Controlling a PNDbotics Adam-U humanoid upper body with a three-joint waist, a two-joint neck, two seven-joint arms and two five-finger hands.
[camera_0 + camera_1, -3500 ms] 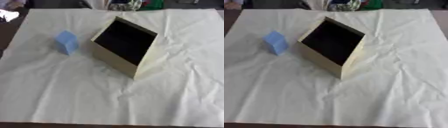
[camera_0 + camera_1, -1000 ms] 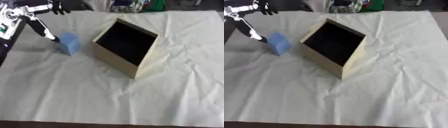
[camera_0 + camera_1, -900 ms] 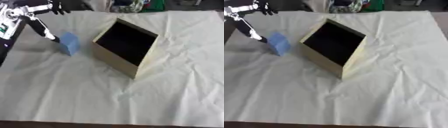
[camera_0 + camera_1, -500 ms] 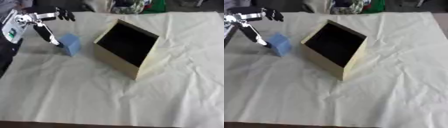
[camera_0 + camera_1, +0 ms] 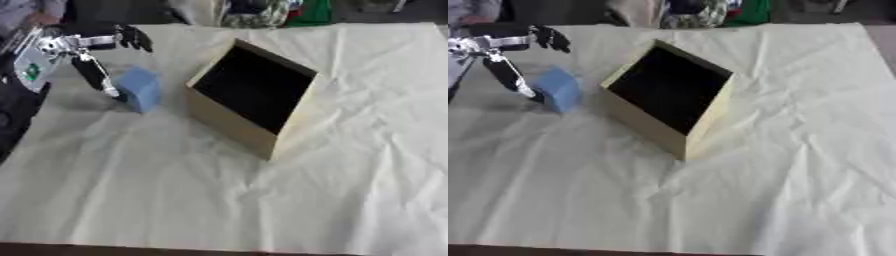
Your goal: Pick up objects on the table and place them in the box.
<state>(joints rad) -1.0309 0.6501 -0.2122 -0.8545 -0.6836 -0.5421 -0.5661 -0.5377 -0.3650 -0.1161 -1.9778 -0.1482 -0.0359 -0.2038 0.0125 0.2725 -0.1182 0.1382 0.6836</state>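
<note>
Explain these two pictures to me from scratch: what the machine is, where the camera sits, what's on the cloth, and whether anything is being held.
Both pictures show one moment, taken by the two eyes of a camera in a humanoid robot's head, looking down at its table. A person steers the robot. The black and silver limb at upper left is its left hand, fingers spread open, one long part reaching down beside a small blue block. I cannot tell whether it touches the block; nothing is gripped. Right of the block stands a tan box, open at the top so its dark inside shows. Everything rests on a wrinkled cream cloth. The right hand is not visible.
</note>
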